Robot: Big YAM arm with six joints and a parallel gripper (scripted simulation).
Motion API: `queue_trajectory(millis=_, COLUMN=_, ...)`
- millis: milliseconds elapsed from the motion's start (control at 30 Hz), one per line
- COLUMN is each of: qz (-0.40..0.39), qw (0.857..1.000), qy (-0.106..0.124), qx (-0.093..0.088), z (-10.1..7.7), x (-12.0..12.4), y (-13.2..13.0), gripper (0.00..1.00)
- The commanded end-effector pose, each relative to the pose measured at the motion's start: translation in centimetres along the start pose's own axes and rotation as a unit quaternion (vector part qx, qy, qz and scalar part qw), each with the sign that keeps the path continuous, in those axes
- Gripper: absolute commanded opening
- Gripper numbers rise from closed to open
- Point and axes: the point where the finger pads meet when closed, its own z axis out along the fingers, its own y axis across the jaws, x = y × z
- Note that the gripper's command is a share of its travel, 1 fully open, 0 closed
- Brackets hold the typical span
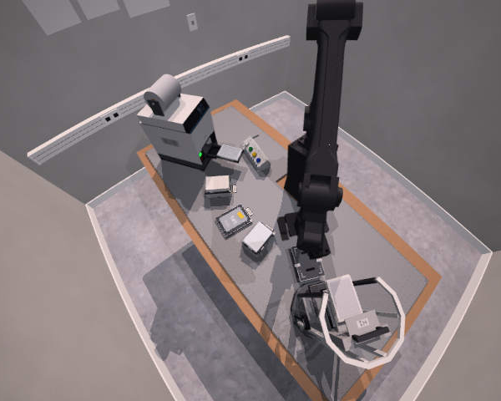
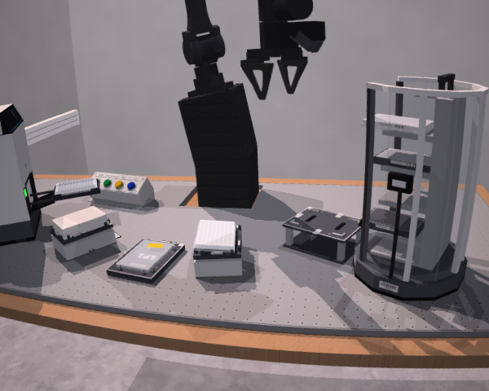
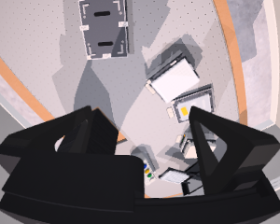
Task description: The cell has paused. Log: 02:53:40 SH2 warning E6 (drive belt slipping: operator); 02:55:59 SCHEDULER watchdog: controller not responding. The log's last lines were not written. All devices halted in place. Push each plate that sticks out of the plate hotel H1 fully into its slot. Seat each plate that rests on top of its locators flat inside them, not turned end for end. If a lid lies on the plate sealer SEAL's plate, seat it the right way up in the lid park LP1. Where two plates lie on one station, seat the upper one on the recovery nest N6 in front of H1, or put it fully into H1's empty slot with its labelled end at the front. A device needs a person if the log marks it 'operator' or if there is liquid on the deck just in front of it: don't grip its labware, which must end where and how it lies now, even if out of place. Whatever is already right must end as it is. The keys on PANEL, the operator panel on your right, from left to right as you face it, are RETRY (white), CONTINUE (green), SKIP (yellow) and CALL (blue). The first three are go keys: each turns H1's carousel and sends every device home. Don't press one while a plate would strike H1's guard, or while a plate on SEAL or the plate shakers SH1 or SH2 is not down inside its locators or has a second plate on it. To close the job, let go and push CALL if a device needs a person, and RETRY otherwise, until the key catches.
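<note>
Tool (image 2: 274,77) released, fingers spread wide and holding nothing, high above the tabletop (image 2: 278,290) between the arm's base and the tower (image 2: 447,177). A white tag on the tower's top reads "H1" (image 1: 362,322); a barcode sticker (image 2: 388,286) marks its base. A white plate (image 2: 394,121) juts forward from the top slot. The black nest (image 2: 323,222) stands bare before it. The flat tray (image 2: 146,258) bears a yellow patch and faint lettering, unreadable
</note>
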Motion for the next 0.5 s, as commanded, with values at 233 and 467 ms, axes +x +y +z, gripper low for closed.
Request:
queue_trajectory(millis=233, qz=0.192, qw=0.981, qy=-0.008, qx=0.005, z=-0.9, x=-2.8, y=0.4, gripper=1.0)
queue_trajectory(millis=467, qz=0.123, qw=0.992, qy=-0.012, qx=0.004, z=-0.9, x=-3.8, y=2.4, gripper=1.0)
